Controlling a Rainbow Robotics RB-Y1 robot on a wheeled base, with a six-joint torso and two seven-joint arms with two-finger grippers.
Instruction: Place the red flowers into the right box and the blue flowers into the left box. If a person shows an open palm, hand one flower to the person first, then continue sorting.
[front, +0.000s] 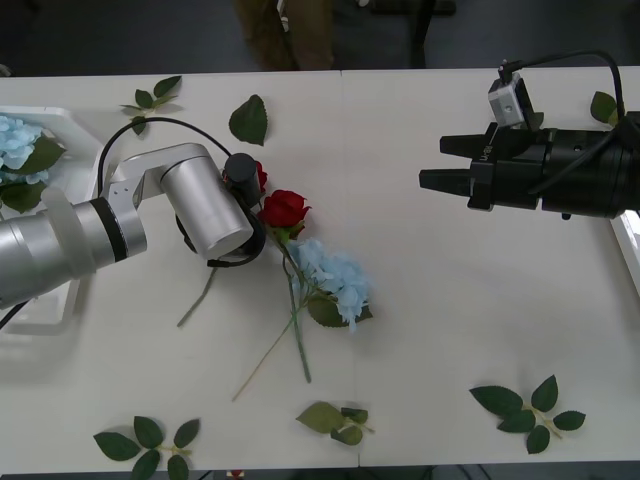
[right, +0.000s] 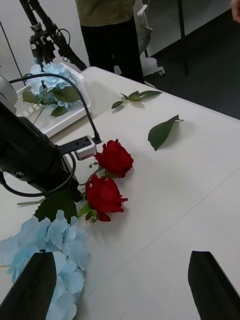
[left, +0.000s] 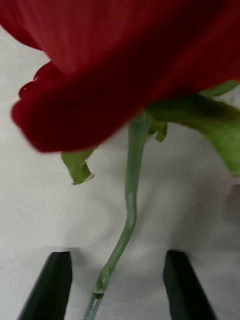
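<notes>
White counter (front: 440, 330) with scattered flowers. Left end effector (left: 117, 285), fingers half open, straddles a red rose's stem (left: 131, 200); its own wrist hides it from above. Two red roses (right: 110, 177) lie mid-counter, blue hydrangea (front: 335, 280) just nearer. Right end effector (front: 430, 165) hovers open, well right.

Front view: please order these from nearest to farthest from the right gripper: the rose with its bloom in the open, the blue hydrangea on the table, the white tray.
Measured from the right gripper, at the table's right:
1. The red rose, mid-table, beside the left arm.
2. The blue hydrangea, just below the rose; nearly the same distance, hard to call.
3. The white tray, at the far left edge.
</notes>
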